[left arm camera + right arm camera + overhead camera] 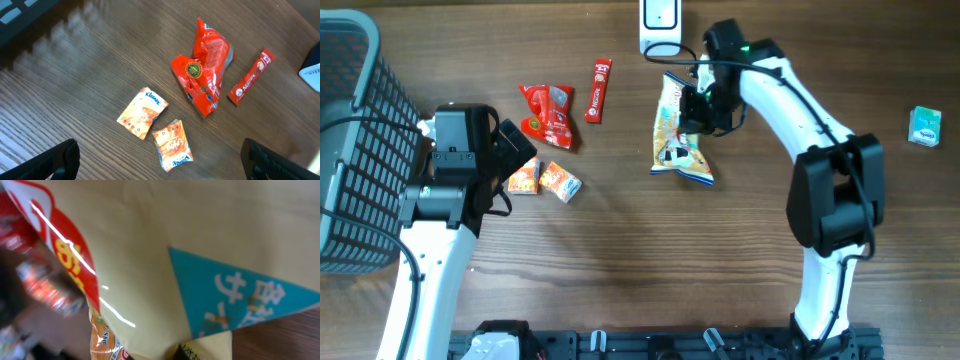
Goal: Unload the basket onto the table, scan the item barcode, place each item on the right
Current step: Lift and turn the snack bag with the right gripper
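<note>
Items run left to right. The dark wire-mesh basket stands just outboard of the left gripper, whose jaws are spread wide and grasp nothing. Directly beneath it lie 2 orange plastic tissue packs, side by side. Ahead of its fingertips lie a crumpled red foil pouch and, further on, a slim red stick sachet.

The task item, a yellow plastic snack bag, lies near table centre under the right gripper. That gripper is clenched and appears to pinch the bag's right side; the right wrist view is filled by the bag's printed face. Whether the bag has left the table cannot be told. The white barcode scanner sits just beyond this gripper, and a small teal-and-white packet lies well apart on its outboard side.

Step in hand: grasp made. The next move probably calls for lifting the bag and turning its barcode, not identifiable here, toward the scanner.
</note>
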You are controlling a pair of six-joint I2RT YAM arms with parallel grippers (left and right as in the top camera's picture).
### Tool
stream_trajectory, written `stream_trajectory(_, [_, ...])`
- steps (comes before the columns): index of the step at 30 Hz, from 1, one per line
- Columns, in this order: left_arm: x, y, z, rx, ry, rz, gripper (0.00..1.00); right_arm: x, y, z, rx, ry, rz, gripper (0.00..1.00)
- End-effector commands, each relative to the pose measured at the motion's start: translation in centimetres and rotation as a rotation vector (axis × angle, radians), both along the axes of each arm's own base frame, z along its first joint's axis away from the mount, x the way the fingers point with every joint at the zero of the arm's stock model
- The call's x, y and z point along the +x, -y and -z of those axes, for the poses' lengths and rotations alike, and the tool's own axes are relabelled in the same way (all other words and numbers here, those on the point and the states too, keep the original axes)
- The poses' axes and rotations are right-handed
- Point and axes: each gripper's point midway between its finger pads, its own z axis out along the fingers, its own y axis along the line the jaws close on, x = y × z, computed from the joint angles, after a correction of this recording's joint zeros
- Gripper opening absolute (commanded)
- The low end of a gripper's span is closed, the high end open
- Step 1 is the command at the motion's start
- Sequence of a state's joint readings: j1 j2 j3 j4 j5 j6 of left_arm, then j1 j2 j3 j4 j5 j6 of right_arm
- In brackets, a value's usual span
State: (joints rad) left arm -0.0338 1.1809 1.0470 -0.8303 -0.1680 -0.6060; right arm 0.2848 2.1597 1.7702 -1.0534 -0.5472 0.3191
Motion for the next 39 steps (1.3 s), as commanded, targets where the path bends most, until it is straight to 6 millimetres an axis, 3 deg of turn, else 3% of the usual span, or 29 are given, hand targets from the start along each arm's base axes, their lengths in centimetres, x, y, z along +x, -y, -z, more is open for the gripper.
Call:
stream_trajectory(1, [0.1,-0.3,-0.3,0.025,0.006,0.003,1.0,-1.0,-2.9,-5.9,0.385,0.089,-0.187,0.04])
stream_trajectory(3, [0.1,-0.3,-0.3,0.025,0.003,0.003,1.0,-0.9,-2.7,-7.6,0.507,0.116,-0.212,0.04])
stream_trajectory(6, [0.0,-0.3,-0.2,0.025,-0.001,0.003,1.0,-1.1,-1.6,-12.0,0.79,0.213,-0.258,0.04])
stream_trajectory(9, [0.0,-0.3,-0.2,0.025,-0.001,0.003,1.0,-0.4,1.7,-14.8,0.947,0.304,-0.203,0.04])
stream_trajectory(12, [0.0,-0.3,-0.2,0.025,-0.001,0.003,1.0,0.6,5.5,-16.0,1.013,0.342,-0.089,0.04])
stream_trajectory(15, [0.0,-0.3,-0.2,0.025,-0.001,0.003,1.0,1.2,7.5,-16.5,1.046,0.346,-0.018,0.04])
stream_trajectory(19, [0.0,-0.3,-0.2,0.025,-0.001,0.003,1.0,1.7,8.9,-16.5,1.043,0.332,0.029,0.04])
stream_trajectory(24, [0.0,-0.3,-0.2,0.025,0.0,0.003,1.0,1.7,8.9,-16.4,1.042,0.334,0.026,0.04])
stream_trajectory(28, [0.0,-0.3,-0.2,0.025,0.0,0.003,1.0,1.4,8.4,-13.9,0.91,0.311,-0.02,0.04])
stream_trajectory(32, [0.0,-0.3,-0.2,0.025,0.001,0.003,1.0,-0.5,7.0,-9.9,0.765,0.204,-0.07,0.04])
stream_trajectory(39, [0.2,-0.2,-0.3,0.021,0.008,0.004,1.0,-3.7,3.4,-3.1,0.696,0.017,-0.066,0.04])
